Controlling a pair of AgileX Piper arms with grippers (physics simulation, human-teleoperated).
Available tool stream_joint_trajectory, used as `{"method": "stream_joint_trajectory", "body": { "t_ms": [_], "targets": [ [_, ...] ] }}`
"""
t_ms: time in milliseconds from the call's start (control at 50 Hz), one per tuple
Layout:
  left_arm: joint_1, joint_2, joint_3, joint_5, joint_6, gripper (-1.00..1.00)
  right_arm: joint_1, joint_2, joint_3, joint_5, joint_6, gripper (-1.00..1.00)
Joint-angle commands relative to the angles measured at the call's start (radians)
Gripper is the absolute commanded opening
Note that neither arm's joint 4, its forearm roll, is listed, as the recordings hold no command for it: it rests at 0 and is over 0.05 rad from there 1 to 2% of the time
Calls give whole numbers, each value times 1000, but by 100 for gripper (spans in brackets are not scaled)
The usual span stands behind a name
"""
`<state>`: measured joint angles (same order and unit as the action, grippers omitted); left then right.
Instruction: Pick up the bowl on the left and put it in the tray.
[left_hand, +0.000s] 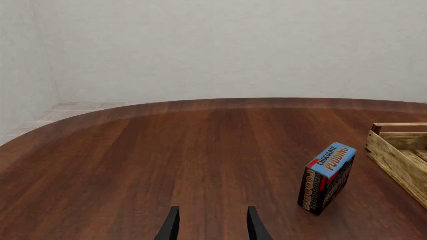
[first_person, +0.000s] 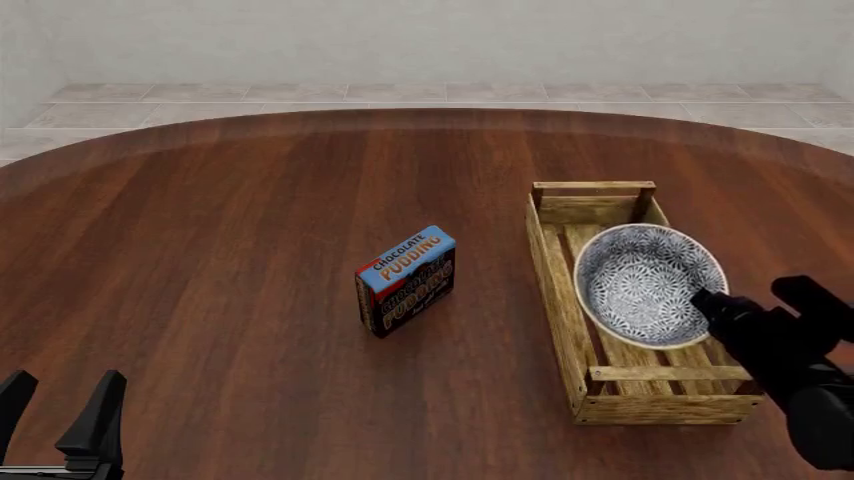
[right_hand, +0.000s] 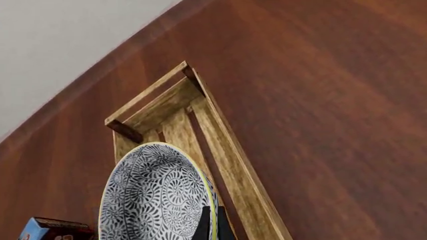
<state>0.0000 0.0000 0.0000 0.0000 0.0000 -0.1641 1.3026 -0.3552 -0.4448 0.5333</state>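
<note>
The blue-and-white patterned bowl (first_person: 647, 285) sits tilted over the middle of the slatted wooden tray (first_person: 667, 405) at the right of the table, covering the tray's right wall. My right gripper (first_person: 703, 300) is shut on the bowl's right rim. In the right wrist view its dark fingers (right_hand: 212, 225) pinch the cream rim of the bowl (right_hand: 157, 195), with the tray (right_hand: 233, 165) beneath. I cannot tell whether the bowl rests on the slats. My left gripper (first_person: 56, 415) stands open at the near left edge, holding nothing, and its gripper (left_hand: 213, 227) shows bare table between the fingers.
A blue-and-dark chocolate pudding box (first_person: 407, 280) stands upright near the table's middle, left of the tray. The left wrist view shows the pudding box (left_hand: 327, 177) and the tray's end (left_hand: 400, 155) beyond it. The round table's far edge curves in front of a tiled floor.
</note>
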Motion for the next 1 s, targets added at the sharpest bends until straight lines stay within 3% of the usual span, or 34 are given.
{"method": "stream_joint_trajectory", "body": {
  "t_ms": [20, 1000],
  "targets": [
    [0, 0, 0, 0, 0, 100, 7, 15, -4, -19, 8, -100],
    [0, 0, 0, 0, 0, 100, -15, 127, -28, -84, -41, -100]
  ]
}}
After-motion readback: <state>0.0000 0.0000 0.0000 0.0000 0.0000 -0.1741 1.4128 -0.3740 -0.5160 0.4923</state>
